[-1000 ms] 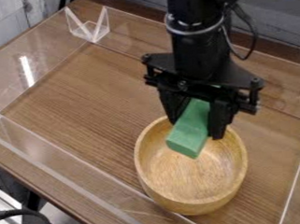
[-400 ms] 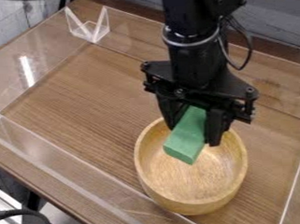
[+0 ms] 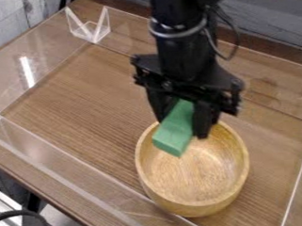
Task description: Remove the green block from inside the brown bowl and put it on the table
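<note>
The green block point(image 3: 174, 133) hangs tilted in the air, its top end clamped between the black fingers of my gripper point(image 3: 185, 111), which points straight down. Block and gripper are above the left rim of the brown bowl point(image 3: 194, 170), a round light wooden bowl whose inside now shows bare grain. The bowl rests near the front right of the wood-grain table point(image 3: 77, 90). The block's lower end is clear of the bowl's rim.
Low clear acrylic walls point(image 3: 43, 153) run along the table's front and left edges. A small clear acrylic stand point(image 3: 87, 23) sits at the back left corner. The black arm point(image 3: 181, 29) rises behind the bowl.
My gripper has carried the green block leftward, from over the bowl's middle to over its left rim. The bowl has stayed in place.
</note>
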Controlling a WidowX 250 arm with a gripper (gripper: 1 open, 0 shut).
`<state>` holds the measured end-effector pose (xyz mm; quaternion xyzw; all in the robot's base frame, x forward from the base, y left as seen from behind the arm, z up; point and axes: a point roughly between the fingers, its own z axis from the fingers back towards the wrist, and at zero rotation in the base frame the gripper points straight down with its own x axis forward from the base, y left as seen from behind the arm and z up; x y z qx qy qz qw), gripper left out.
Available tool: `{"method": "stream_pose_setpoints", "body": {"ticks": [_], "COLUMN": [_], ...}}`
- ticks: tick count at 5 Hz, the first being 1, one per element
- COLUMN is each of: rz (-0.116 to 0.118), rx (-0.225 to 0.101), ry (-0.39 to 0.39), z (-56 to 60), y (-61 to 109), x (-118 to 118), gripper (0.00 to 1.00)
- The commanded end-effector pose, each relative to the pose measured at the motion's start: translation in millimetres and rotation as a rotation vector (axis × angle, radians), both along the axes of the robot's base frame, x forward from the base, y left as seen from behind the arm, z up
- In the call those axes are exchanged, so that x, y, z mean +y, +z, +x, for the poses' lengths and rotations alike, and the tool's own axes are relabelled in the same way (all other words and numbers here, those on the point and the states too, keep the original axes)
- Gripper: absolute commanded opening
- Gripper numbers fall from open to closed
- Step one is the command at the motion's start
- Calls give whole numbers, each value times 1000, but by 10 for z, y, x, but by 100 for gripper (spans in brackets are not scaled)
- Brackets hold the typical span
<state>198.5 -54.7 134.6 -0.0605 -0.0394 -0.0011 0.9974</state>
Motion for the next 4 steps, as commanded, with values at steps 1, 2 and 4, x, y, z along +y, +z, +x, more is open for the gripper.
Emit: {"method": "stream_pose_setpoints", "body": {"ticks": [1,2,4], "rz": [-2,2,8], "rx": [-52,-74,-98], "ry": [13,15,23], "z": [48,47,-27], "y": [131,161,202], "x": [167,239,347], "gripper": [0,0,0]}}
